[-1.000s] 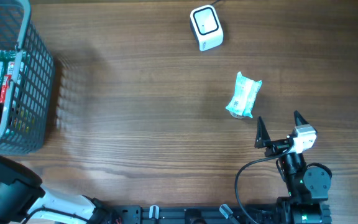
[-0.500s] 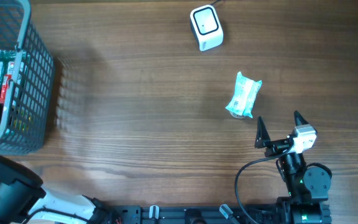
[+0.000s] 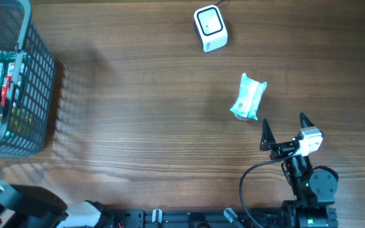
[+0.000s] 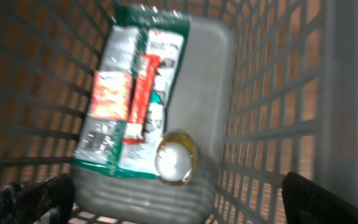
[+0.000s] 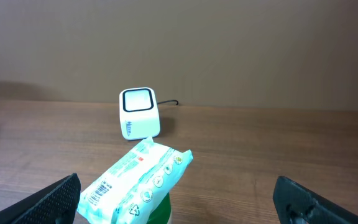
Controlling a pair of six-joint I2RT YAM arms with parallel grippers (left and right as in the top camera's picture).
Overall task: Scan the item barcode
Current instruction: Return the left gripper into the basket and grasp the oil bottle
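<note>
A pale blue wipes pack (image 3: 249,97) lies on the table right of centre, one end resting on a green lid (image 5: 166,210). Its barcode (image 5: 97,190) faces the right wrist camera. The white scanner (image 3: 209,27) stands at the back, its window up. My right gripper (image 3: 284,130) is open just in front of the pack, nothing between its fingers. My left gripper (image 4: 180,205) hangs open inside the grey basket (image 3: 40,95), above a green and white packet (image 4: 132,93) and a round white-capped item (image 4: 174,163). It holds nothing.
The basket stands at the table's far left edge, its mesh walls close around the left fingers (image 4: 39,196). The scanner's cable (image 5: 169,103) runs off at the back. Bare wooden tabletop (image 3: 144,120) lies between the basket and the pack.
The left arm has shifted at the basket, and its jaws have spread wide. The white and red thing seen at the basket's left edge no longer shows. Right arm, pack and scanner have not moved.
</note>
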